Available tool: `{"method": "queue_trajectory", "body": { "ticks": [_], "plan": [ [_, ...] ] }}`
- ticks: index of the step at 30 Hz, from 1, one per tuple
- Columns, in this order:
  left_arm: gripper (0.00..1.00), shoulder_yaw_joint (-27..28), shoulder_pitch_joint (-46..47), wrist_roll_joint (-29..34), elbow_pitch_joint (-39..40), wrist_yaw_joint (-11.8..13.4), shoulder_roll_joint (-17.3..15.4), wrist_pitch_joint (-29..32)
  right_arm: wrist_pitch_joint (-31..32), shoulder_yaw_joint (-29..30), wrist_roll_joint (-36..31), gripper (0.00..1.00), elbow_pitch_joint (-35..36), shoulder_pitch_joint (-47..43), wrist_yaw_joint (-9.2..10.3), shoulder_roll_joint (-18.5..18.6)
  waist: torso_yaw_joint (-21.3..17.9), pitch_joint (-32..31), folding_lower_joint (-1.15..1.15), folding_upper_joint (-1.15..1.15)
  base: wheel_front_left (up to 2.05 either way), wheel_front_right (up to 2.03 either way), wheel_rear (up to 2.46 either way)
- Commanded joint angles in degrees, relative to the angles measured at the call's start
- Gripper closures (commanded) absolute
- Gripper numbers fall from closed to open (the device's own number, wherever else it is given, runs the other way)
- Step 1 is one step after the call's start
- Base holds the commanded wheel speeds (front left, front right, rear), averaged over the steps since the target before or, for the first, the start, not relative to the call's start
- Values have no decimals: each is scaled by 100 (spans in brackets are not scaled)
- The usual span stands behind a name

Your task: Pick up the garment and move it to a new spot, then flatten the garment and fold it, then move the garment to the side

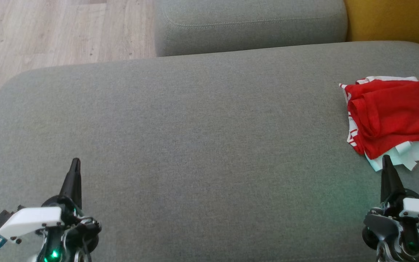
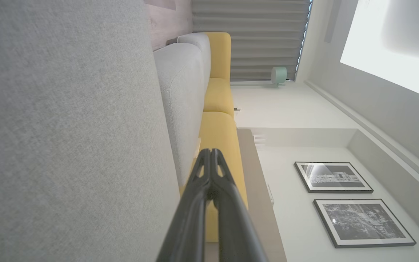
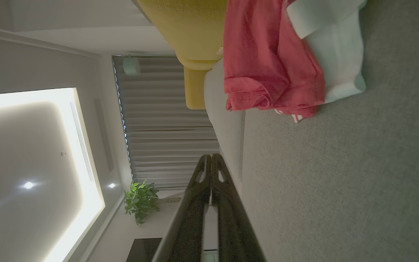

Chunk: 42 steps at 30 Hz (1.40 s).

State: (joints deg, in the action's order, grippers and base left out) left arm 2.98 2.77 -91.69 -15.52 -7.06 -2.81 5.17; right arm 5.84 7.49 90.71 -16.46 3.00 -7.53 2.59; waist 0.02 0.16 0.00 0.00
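Grey upholstery forms the work surface: we record one broad seat cushion [image 1: 202, 145] spanning the head view, with a second grey cushion [image 1: 249, 25] beyond its far edge, a yellow cushion [image 1: 395, 18] past its far right corner and pale wood floor [image 1: 49, 32] off its far left corner.

We find the garment [image 1: 395, 112] at the right edge of the seat cushion. It is a loosely folded red pile with a white layer showing along its left side and jutting out from its near side. It lies flat on the fabric, and nothing holds it.

We note the left gripper [image 1: 75, 162] over the near left part of the cushion, fingers pressed together and empty. The left wrist view confirms the tips [image 2: 211, 151] meet, and it stands well apart from the garment.

We note the right gripper [image 1: 386, 158] at the near right, likewise closed and holding nothing. From the head its tip sits level with the white hem. The right wrist view shows the closed tips [image 3: 211, 156] with bare cushion [image 3: 340, 182] between them and the garment [image 3: 267, 65], so it is near but not in contact.
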Motion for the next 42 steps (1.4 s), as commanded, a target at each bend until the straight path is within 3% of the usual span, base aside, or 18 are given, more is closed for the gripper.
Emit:
{"method": "queue_trajectory", "body": {
  "ticks": [1, 42],
  "plan": [
    [100, 250, 333, -134, 150, -43, -83, 49, 65, -97, 146, 100, 244, 318, 4, 29, -2, 2, 0, 0, 0, 0, 0],
    [100, 299, 337, -93, 149, -43, -49, 88, 64, -97, 146, 100, 244, 318, 4, 29, -2, 2, 0, 0, 0, 0, 0]
  ]
}}
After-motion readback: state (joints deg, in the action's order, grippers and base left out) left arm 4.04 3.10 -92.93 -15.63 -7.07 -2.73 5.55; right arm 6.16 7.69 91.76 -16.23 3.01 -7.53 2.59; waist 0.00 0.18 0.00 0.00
